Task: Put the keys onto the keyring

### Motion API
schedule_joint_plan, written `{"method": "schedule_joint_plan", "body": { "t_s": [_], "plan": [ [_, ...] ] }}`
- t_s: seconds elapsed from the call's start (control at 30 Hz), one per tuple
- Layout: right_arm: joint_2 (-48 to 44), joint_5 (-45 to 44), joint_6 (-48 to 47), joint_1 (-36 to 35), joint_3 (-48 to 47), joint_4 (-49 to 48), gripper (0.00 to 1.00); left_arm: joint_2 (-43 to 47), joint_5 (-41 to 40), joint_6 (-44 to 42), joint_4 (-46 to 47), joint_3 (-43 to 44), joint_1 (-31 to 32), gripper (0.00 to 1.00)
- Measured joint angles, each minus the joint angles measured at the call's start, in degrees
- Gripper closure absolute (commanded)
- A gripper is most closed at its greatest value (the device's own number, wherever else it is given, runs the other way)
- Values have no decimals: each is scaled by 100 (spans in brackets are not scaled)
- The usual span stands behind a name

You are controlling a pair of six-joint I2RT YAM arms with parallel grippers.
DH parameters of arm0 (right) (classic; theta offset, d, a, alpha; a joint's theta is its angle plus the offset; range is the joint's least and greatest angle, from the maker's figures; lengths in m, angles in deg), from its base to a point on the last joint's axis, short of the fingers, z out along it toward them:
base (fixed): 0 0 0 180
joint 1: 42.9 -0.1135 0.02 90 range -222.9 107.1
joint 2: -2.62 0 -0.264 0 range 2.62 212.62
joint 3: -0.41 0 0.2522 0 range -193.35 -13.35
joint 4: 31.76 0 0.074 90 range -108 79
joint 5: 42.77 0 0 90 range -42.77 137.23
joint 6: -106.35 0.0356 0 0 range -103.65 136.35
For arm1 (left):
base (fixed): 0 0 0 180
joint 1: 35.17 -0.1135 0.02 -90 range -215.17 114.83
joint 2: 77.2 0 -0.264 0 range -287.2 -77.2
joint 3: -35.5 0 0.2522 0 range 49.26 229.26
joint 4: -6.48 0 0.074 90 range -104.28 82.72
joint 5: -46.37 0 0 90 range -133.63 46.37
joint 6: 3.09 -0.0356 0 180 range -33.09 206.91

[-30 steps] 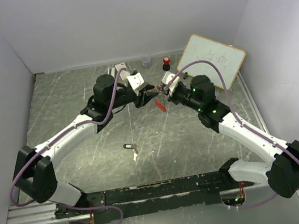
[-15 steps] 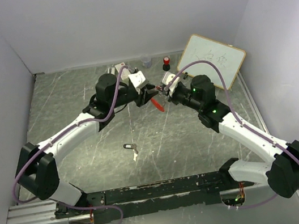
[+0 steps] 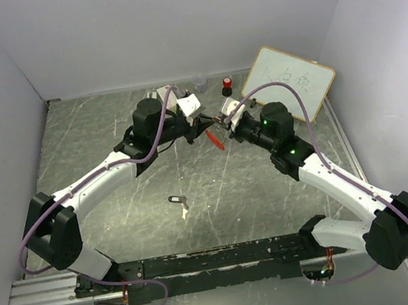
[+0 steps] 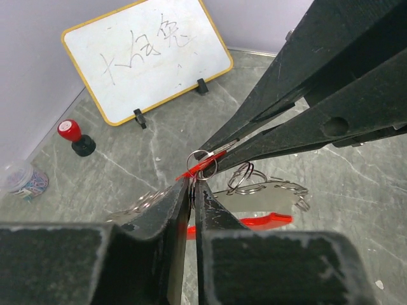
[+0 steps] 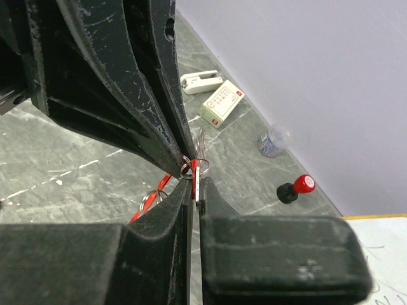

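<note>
Right tool [image 5: 194,184] clamped on keyring [image 4: 261,220] at its small ring. Left tool [image 4: 193,185] nearly together there, grip contents unclear.

L fingers [image 4: 162,213] pinched, R fingers [image 5: 166,219] pinched, tip-to-tip

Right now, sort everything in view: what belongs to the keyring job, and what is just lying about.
Job: keyring; black-headed key, lying loose.

Lying about: whiteboard, red-topped stamp, jar of clips, stapler, small box, white scrap.
</note>
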Motion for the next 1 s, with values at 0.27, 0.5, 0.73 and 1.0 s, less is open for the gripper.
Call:
{"method": "schedule_joint_plan", "body": {
  "t_s": [0.27, 0.5, 0.73, 1.0],
  "plan": [
    [0, -33, 0, 0, 9, 9, 100, 0, -149, -61, -48, 7, 2, 93],
    [28, -232, 66, -15, 9, 15, 100, 76, -275, -94, -46, -17, 15, 93],
    [175, -452, 173, -20, 9, 15, 100, 308, -420, -105, -9, -107, 15, 93],
    [186, -466, 251, -46, 9, -22, 100, 435, -393, -98, 247, -315, 15, 93]
  ]
}}
